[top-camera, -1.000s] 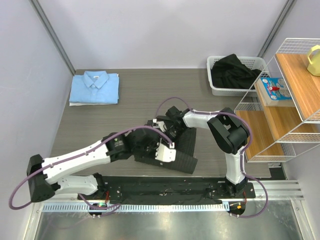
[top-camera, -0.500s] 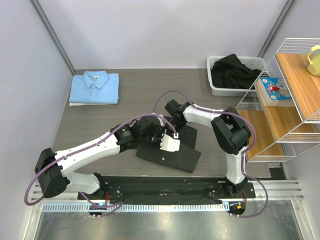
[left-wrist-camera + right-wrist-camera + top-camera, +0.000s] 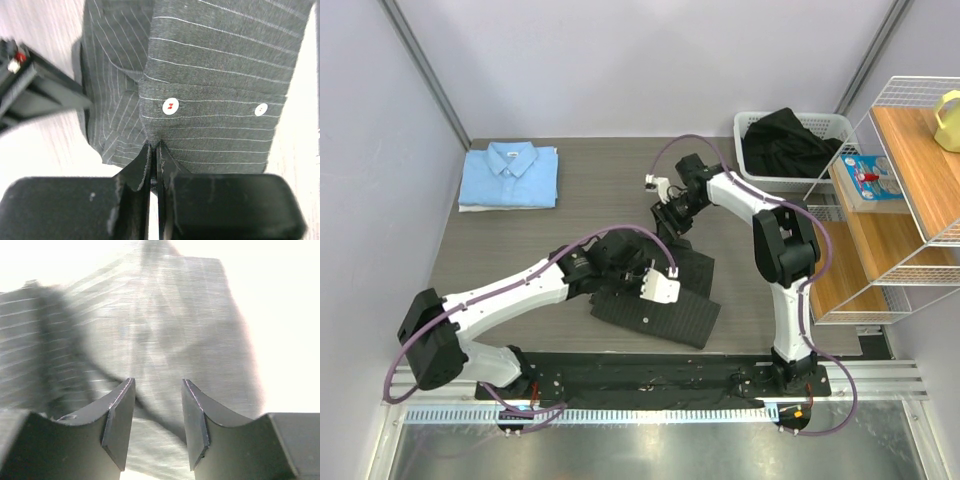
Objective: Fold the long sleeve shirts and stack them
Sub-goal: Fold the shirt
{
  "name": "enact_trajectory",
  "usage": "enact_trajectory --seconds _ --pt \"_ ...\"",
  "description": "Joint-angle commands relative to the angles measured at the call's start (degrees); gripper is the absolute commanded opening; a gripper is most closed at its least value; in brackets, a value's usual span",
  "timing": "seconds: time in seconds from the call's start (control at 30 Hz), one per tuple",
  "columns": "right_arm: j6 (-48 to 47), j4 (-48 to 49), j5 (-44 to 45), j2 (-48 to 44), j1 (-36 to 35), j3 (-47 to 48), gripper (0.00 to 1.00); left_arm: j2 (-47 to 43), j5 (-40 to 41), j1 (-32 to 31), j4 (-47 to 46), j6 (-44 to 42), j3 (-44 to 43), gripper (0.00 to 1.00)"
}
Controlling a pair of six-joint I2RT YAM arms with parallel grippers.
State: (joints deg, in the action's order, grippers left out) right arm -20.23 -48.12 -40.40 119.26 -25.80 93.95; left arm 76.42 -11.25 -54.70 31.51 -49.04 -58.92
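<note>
The light blue shirt lies folded at the table's far left. The black pinstriped shirt lies folded at the table's middle, near the front. My left gripper is shut, pinching this shirt's edge; in the left wrist view the jaws nip the fabric just below the button placket. My right gripper is open and empty, just beyond the shirt's far edge. In the right wrist view its jaws stand apart above striped cloth, which is washed out by glare.
A white basket holding a dark garment stands at the back right. A wire rack with wooden shelves lines the right side, carrying a box and a yellow item.
My right gripper has pulled back from the black shirt toward the far side and is open. My left gripper has shifted a little right, staying on the shirt. The shirt is still partly lifted.
</note>
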Motion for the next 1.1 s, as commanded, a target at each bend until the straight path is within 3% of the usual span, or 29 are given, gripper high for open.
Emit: enact_trajectory --seconds 0.0,0.37,0.7,1.07 --pt "-3.4 -0.6 4.2 5.5 1.4 4.0 0.48 2.7 -2.4 3.5 -2.7 -2.6 -3.1 0.03" --pt "-6.4 -0.9 0.3 7.5 1.5 3.2 0.41 15.3 -7.3 10.1 -6.3 -5.5 -10.0 0.04" --pt "-8.2 -3.1 -1.5 9.1 1.5 4.2 0.36 25.8 -5.2 12.7 -13.1 -6.3 -10.0 0.04" --pt "-8.1 -2.9 -4.9 3.2 -0.4 -5.2 0.35 19.8 -7.5 7.2 -4.8 4.7 -2.9 0.06"
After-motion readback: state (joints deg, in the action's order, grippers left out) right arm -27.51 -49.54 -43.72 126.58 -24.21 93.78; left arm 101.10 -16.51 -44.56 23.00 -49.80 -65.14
